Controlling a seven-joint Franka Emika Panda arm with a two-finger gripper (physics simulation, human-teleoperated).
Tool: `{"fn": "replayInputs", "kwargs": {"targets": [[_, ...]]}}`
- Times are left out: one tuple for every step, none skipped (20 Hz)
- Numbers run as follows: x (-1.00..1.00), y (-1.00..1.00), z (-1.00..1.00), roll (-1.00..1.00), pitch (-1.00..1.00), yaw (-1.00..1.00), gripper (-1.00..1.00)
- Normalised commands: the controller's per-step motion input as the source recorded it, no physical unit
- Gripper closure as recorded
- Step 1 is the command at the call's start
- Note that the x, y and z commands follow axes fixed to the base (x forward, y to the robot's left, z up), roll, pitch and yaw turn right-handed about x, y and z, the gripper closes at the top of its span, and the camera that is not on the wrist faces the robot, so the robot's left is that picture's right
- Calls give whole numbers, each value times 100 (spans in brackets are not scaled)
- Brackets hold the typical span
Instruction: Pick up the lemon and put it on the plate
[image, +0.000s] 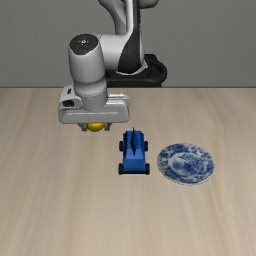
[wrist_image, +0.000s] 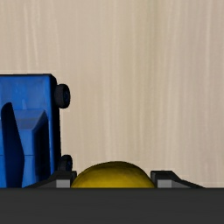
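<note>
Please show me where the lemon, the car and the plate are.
lemon (wrist_image: 109, 175): wrist view, its upper surface.
car (image: 133, 152): exterior view, its top.
plate (image: 186, 162): exterior view, its bare centre.

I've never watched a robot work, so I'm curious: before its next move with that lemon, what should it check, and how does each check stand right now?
1. Jaws lined up on the lemon: ok, they are down at it and it sits centred.
2. Firm hold on the lemon: cannot tell.
3. Path to the plate free: not ok, the toy car stands roughly between lemon and plate, so the lemon probably has to travel over it.
4. Plate ready to receive: ok, nothing lies on it.
5. Lemon on the plate: not ok, not yet done.
</note>
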Motion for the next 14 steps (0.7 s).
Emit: {"fn": "replayInputs", "kwargs": {"targets": [[0,100,0,0,0,0,100],[0,100,0,0,0,0,100],[0,100,0,0,0,0,100],[0,100,0,0,0,0,100],[0,100,0,0,0,0,100],[0,100,0,0,0,0,100],[0,100,0,0,0,0,100],[0,100,0,0,0,0,100],[0,100,0,0,0,0,100],[0,100,0,0,0,0,100],[0,100,0,0,0,0,100],[0,100,0,0,0,0,100],[0,100,0,0,0,0,100],[0,100,0,0,0,0,100]]}}
